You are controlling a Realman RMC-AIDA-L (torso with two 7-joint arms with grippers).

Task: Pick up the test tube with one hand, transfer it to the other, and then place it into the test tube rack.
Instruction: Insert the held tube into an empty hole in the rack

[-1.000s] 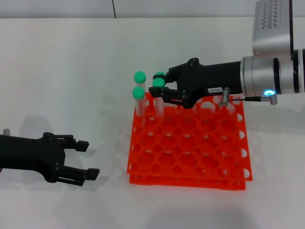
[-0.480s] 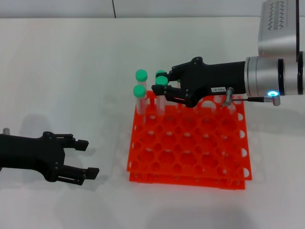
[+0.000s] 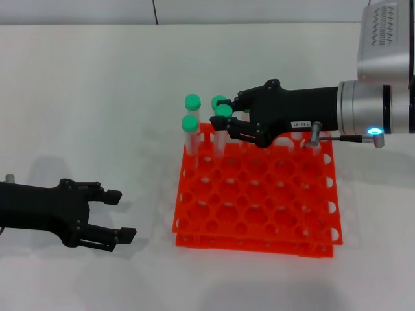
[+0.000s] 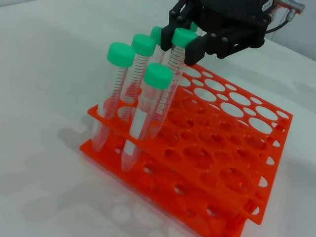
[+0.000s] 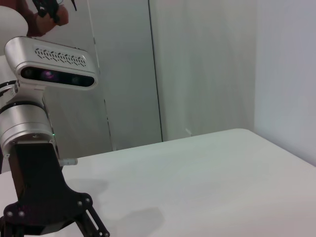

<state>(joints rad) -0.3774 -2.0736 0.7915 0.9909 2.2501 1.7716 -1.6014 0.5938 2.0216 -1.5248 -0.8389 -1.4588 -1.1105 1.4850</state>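
While my right gripper [image 3: 219, 126] pinches the green-capped test tube [image 3: 221, 131], it stands nearly upright in the rack [image 3: 259, 194]. Rack's upper-left corner is crowded. Left gripper [image 3: 117, 215] hangs open, lower left.

A plain white table [image 3: 97, 97] stands before pale grey wall panels [image 5: 197, 64].

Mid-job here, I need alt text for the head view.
The labelled right pincer grips a green-capped clear tube standing in the orange-red plastic rack, beside several like tubes. The plain left pincer hangs open above the white table.
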